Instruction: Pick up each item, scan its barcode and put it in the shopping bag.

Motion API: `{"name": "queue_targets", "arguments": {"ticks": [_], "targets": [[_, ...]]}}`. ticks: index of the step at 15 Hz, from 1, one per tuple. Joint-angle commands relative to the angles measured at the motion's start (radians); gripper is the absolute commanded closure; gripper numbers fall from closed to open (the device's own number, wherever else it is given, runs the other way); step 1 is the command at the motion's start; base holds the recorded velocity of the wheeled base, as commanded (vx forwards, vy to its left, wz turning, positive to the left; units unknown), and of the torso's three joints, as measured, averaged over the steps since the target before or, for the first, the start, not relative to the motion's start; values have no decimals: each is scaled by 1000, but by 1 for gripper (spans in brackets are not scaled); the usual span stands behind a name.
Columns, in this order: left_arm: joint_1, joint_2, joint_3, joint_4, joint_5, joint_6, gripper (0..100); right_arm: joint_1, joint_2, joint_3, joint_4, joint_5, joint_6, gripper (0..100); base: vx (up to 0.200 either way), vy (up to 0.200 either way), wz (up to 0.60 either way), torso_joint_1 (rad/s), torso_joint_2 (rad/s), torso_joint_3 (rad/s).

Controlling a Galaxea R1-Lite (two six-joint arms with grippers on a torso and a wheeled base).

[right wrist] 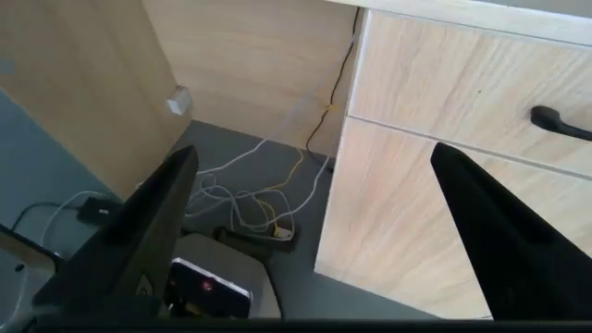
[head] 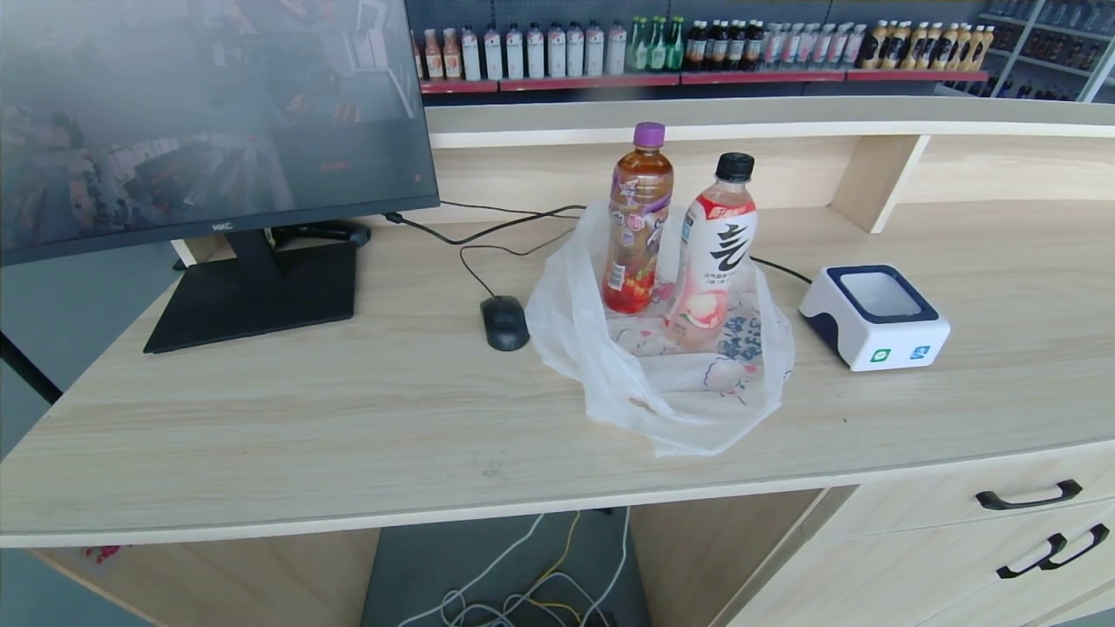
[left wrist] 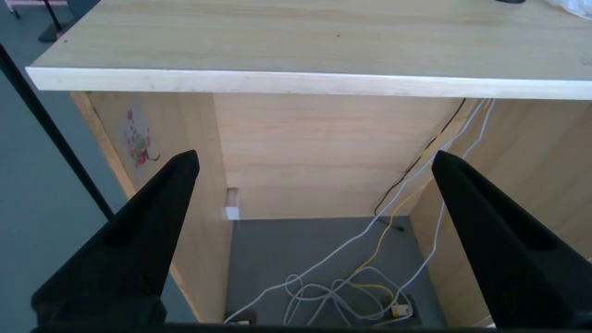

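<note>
If the bag [head: 679, 401] snags, tea bottle [head: 638, 226] and white bottle [head: 719, 261] could topple.
Left gripper [left wrist: 314, 162] and right gripper [right wrist: 314, 153] gape wide, empty.

Bright, even light falls on the counter [head: 348, 418], leaving only faint soft shadows by the mouse [head: 504, 322] and scanner [head: 874, 318]. The dark monitor [head: 209, 122] mirrors the room, and the counter's front edge bows.
</note>
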Motion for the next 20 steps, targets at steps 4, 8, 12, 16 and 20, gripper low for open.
{"name": "queue_targets", "arguments": {"ticks": [4,8,12,16,20], "targets": [[0,1,0,0,0,-1,0,-202,18,0,12,0,24,0,0,0,0,0,0,0],[0,0,0,0,0,-2,0,-298,-44,2,9,2,55,0,0,0,0,0,0,0],[0,0,0,0,0,-2,0,-335,-119,2,12,3,44,0,0,0,0,0,0,0],[0,1,0,0,0,-2,0,-335,-119,2,12,5,49,0,-150,0,0,2,-2,-2],[0,0,0,0,0,2,0,-335,-119,2,12,3,49,0,-50,0,0,1,-1,1]]}}
